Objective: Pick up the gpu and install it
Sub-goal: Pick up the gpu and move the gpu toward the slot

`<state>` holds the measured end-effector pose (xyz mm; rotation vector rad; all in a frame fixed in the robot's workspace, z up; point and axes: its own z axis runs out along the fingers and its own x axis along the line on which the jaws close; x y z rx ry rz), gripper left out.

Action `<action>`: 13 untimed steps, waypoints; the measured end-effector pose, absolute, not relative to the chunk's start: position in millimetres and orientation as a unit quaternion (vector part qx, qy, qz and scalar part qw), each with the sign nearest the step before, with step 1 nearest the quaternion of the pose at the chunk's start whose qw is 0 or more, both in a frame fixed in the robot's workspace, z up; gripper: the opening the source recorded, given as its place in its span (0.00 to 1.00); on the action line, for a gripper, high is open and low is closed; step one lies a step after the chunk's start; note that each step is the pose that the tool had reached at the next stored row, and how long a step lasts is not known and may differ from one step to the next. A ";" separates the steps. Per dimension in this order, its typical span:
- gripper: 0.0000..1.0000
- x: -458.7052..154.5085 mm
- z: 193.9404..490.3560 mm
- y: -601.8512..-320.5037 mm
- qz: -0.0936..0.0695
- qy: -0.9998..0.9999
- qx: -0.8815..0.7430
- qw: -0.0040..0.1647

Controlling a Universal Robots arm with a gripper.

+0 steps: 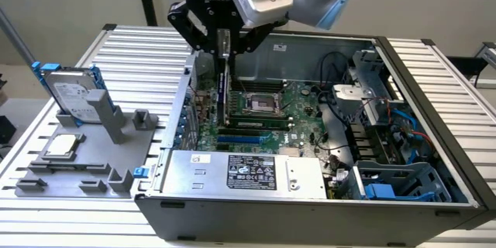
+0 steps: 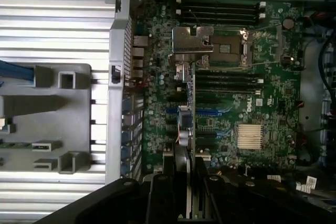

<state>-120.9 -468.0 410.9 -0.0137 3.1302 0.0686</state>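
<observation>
Looking into the open computer case (image 1: 310, 219), we see the gripper (image 1: 225, 49) squeezing the gpu (image 1: 223, 88) by its top edge. The card hangs upright (thin side toward us) over the green motherboard (image 1: 298, 105), near the case wall on the exterior view's left. We cannot tell if it touches the board. A hard drive (image 1: 71, 94) stands in a gray holder (image 1: 116, 161) outside.

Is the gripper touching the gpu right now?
Touching. The exterior view shows the gripper closed on the top edge of the gpu, which stands upright over the motherboard.
</observation>
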 end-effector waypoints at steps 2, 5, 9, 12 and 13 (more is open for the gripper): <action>0.26 -111.8 407.3 -466.5 0.022 1.000 -0.004 0.005; 0.26 -98.0 401.7 -462.4 0.021 1.000 -0.004 0.005; 0.26 -79.9 394.5 -455.9 0.021 1.000 -0.004 0.005; 0.26 -66.4 389.1 -451.4 0.021 1.000 -0.004 0.005; 0.26 -61.6 387.2 -450.3 0.021 1.000 -0.004 0.005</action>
